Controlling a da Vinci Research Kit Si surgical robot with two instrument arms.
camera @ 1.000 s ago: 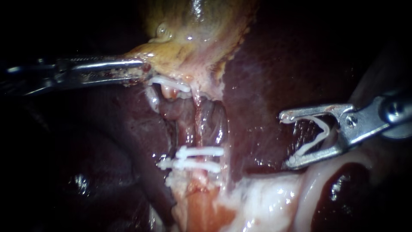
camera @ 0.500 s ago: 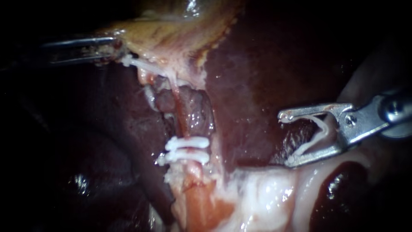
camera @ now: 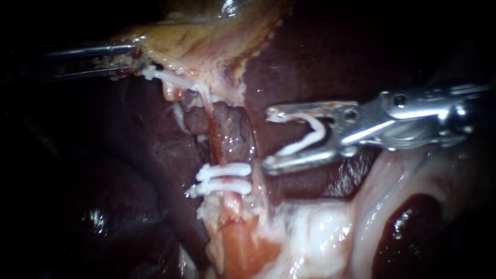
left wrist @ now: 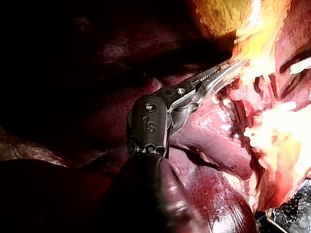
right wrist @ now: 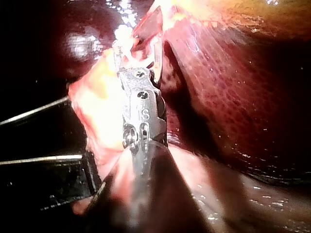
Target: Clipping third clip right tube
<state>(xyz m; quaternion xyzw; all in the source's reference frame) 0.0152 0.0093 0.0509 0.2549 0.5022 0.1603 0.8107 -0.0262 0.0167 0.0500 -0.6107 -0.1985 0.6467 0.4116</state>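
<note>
The pink, glistening tube [camera: 219,138] runs down the middle of the endoscope frame, from under the yellow-tan gallbladder [camera: 199,41] at upper centre to the pale white tissue [camera: 320,227] at the bottom. Which of the task's tubes it is cannot be told. Two closed white plastic clips [camera: 227,170] cross the tube low down, one just above the other. Another closed white clip [camera: 173,78] sits at the tube's upper end, against the gallbladder's edge. Just right of the tube, with nothing of it between the jaws, hangs the end effector of the right instrument [camera: 267,139]. Its two metal jaws are spread wide and carry a white V-shaped clip [camera: 310,138], one leg against each jaw, mouth towards the tube. Behind it lies the dark red-brown liver [camera: 320,57]. At upper left, the left instrument [camera: 138,60] has its narrow end effector closed on the gallbladder's yellow edge, beside the upper clip.
</note>
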